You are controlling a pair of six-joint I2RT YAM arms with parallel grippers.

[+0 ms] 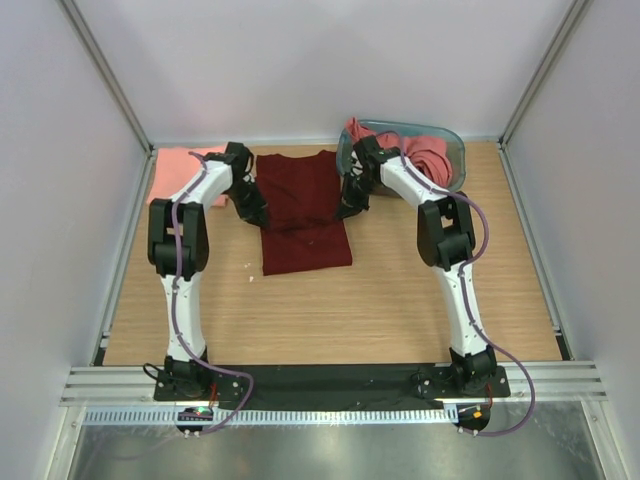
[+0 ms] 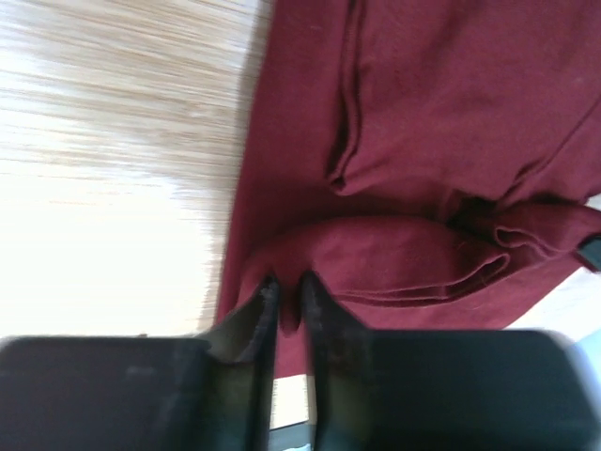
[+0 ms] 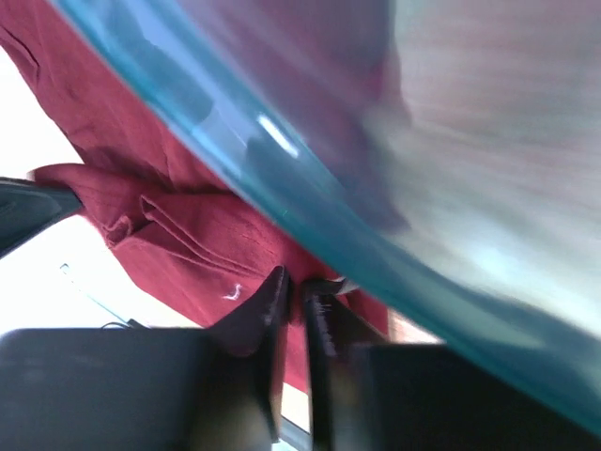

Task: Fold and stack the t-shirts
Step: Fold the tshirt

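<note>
Plain dark maroon t-shirt point(image 1: 303, 215), salmon pink t-shirt point(image 1: 172, 170), coral pink t-shirts point(image 1: 428, 152) in a translucent teal-blue basket point(image 1: 458, 150), pale wood-grain counter point(image 1: 380, 300), white and black arms point(image 1: 183, 300) with purple cables point(image 1: 238, 380)

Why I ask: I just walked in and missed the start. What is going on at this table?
Two robot arms are folding a dark red t-shirt spread on the wooden table. The left gripper pinches its left edge and the right gripper pinches its right edge, next to a blue basket holding pink cloth. A pink t-shirt lies flat in the far left corner.
</note>
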